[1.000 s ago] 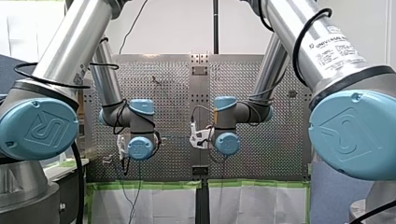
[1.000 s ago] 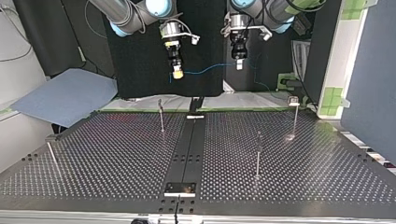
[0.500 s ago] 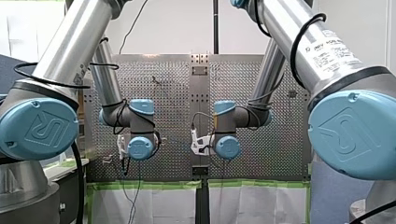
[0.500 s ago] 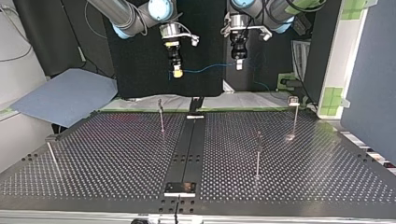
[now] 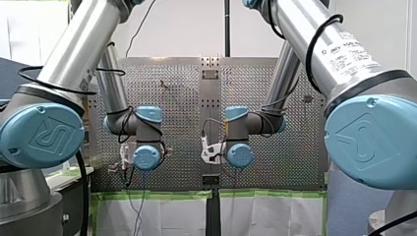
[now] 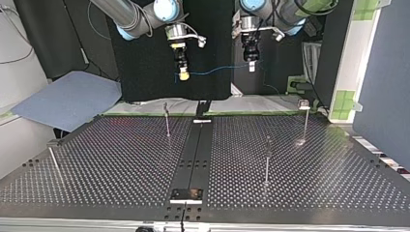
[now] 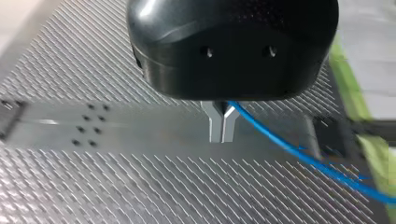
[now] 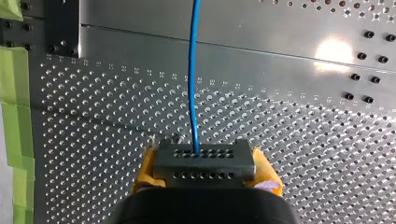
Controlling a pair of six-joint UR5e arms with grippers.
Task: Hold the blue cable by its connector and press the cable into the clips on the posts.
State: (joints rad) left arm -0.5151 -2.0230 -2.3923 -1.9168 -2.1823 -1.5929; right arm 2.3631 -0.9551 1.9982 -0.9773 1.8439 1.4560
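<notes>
Four posts [image 6: 167,123] are standing on the table [image 6: 121,164], and one cable [image 6: 215,71] is hanging up in the air between two grippers, clear of the posts. Right gripper [image 8: 204,169] is clamping the connector [image 8: 204,161] in its yellow pads [image 8: 145,168], and left gripper [image 7: 222,133] is pinching the cable further along, fingers closed tight.

Dark perforated table [image 6: 106,169], smooth centre strip [image 6: 193,154], thin posts [image 6: 266,164] standing well apart (four in all)

A thin blue cable [image 6: 217,70] strung in mid-air above the table [image 6: 121,159].
It runs almost level from a dark grey perforated connector block [image 8: 204,164], sagging slightly; the slim metal posts [image 6: 267,162] stand upright below, well apart from it.
</notes>
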